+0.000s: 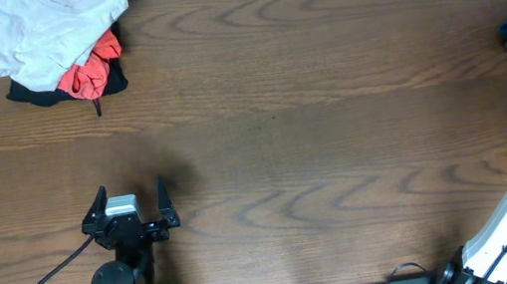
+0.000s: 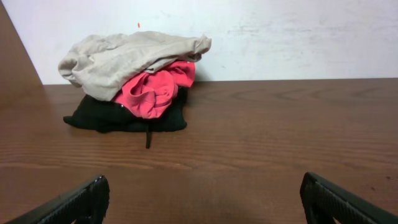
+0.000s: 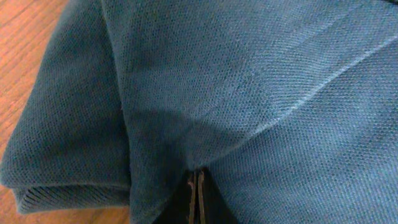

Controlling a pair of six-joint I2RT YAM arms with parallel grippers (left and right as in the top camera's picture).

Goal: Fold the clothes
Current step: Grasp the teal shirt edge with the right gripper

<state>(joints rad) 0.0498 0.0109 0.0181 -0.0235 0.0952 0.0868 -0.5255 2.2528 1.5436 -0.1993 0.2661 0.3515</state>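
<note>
Teal shirt (image 3: 249,93) fills our right wrist view, bunched at right edge of table (image 1: 328,101) | right gripper (image 3: 196,186) pinched shut on its cloth, we judge to drag it centre | left gripper (image 1: 131,196) apart, idle near left

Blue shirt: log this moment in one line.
right gripper shut on blue shirt | left gripper open, empty

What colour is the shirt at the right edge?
Plain teal-blue shirt; clearest in right wrist view.
</note>
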